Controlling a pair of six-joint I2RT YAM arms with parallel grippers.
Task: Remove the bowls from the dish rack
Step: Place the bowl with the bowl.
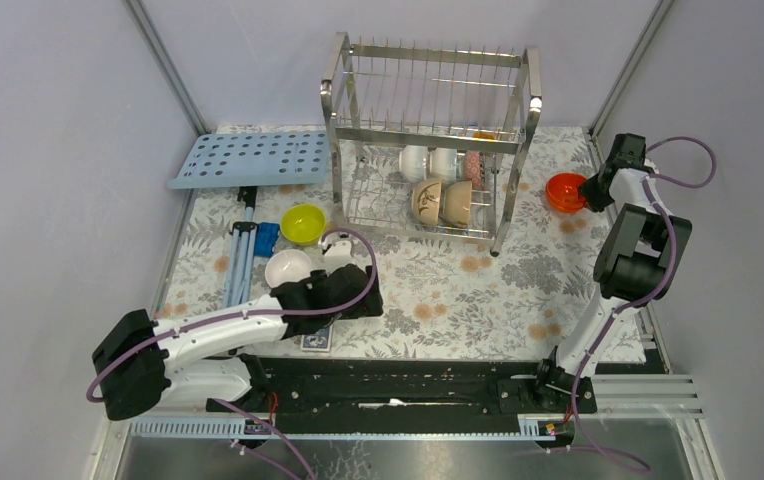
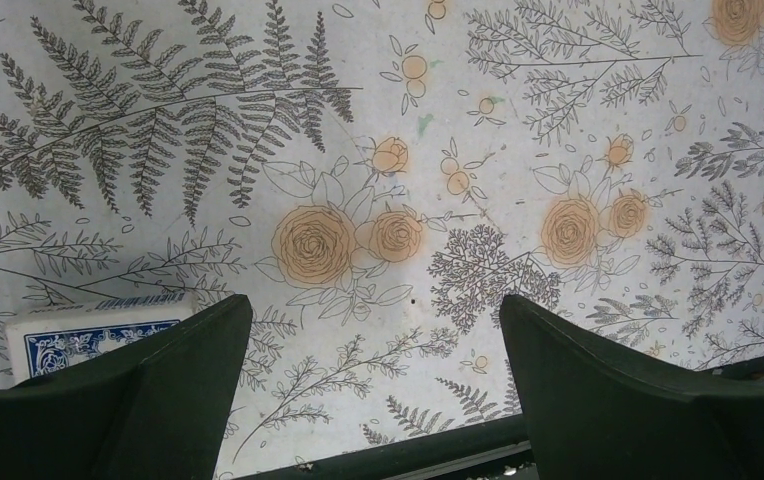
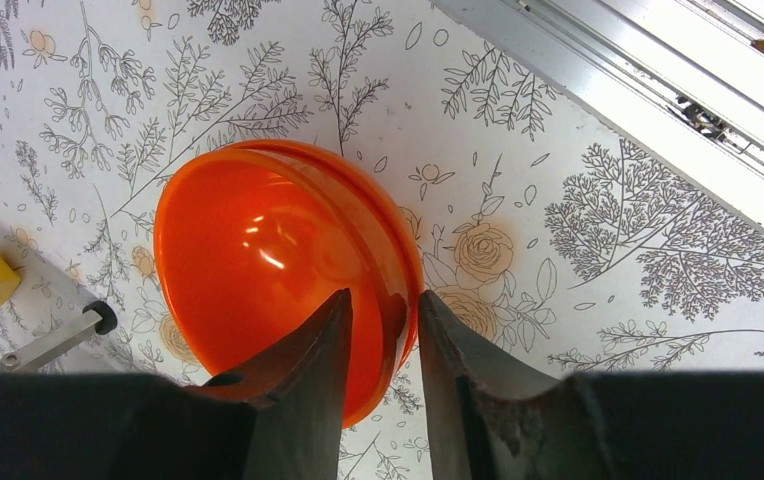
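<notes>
Grey walls close in a surface (image 1: 438, 290) covered with a flower-printed cloth. The steel dish rack (image 1: 430, 54) stands at the far middle. On its lower tier five bowls (image 1: 426, 200) stand on edge: two white, one speckled and two beige.

An orange bowl (image 3: 258, 260) sits upright on the cloth just right of the rack, near the metal rail (image 3: 658, 110) at the surface's edge. The right pincer (image 3: 385, 297) straddles its near rim at a narrow gap, one finger inside and one outside. I cannot tell whether it grips.

The racked bowls lie to the left of that pincer, past the rack's end post, so the right arm looks nearer.

The left pincer (image 2: 376, 310) gapes wide over bare cloth in front, beside a card box (image 2: 88, 335).
</notes>
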